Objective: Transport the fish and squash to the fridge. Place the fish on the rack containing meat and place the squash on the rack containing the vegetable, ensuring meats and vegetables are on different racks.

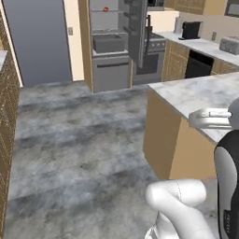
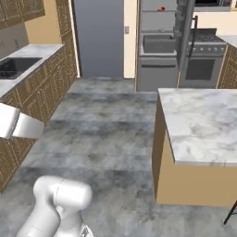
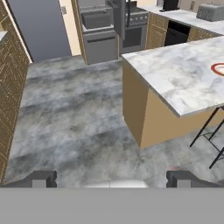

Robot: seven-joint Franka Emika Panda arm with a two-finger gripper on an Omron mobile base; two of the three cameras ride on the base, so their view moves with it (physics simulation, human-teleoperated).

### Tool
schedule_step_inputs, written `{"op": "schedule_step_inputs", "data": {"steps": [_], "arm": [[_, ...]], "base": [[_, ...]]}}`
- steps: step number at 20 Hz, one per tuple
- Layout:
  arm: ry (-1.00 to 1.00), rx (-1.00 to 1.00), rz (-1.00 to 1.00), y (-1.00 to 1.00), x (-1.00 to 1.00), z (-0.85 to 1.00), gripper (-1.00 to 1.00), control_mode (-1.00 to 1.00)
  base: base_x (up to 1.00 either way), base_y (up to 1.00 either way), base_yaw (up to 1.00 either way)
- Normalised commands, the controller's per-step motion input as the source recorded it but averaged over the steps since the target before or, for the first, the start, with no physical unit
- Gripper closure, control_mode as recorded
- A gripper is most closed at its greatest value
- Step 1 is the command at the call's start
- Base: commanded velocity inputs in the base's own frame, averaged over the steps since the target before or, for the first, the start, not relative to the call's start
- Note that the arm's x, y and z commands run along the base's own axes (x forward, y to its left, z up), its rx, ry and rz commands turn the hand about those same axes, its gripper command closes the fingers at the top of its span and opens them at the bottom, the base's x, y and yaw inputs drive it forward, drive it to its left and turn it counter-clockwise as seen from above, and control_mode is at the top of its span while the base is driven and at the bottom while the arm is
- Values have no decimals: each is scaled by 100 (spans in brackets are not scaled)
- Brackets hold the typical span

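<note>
The pincer (image 3: 111, 179) gapes wide, holding nothing. Far ahead stands the open fridge (image 1: 109, 44); the vegetable (image 1: 106, 9) is a tiny red blur on its upper rack.

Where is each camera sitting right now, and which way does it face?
Left base view: behind the arm's left, facing the open fridge across the floor; arm at lower right.
Right base view: behind its right, facing the same fridge, island on the right; arm at lower left.
Hand view: on the hand, facing fridge and island; open gripper, fingertips at the bottom.
All three share fridge and island.
</note>
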Motion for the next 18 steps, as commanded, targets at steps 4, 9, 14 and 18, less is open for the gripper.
{"op": "schedule_step_inputs", "data": {"steps": [4, 9, 14, 18], "arm": [[0, 0, 0, 0, 0, 0, -100, 100], [0, 0, 0, 0, 0, 0, -100, 100], [0, 0, 0, 0, 0, 0, -100, 100], [0, 0, 0, 0, 0, 0, -100, 100]], "base": [[-48, -100, -9], [0, -100, 0], [3, -100, 0], [2, -100, 0]]}}
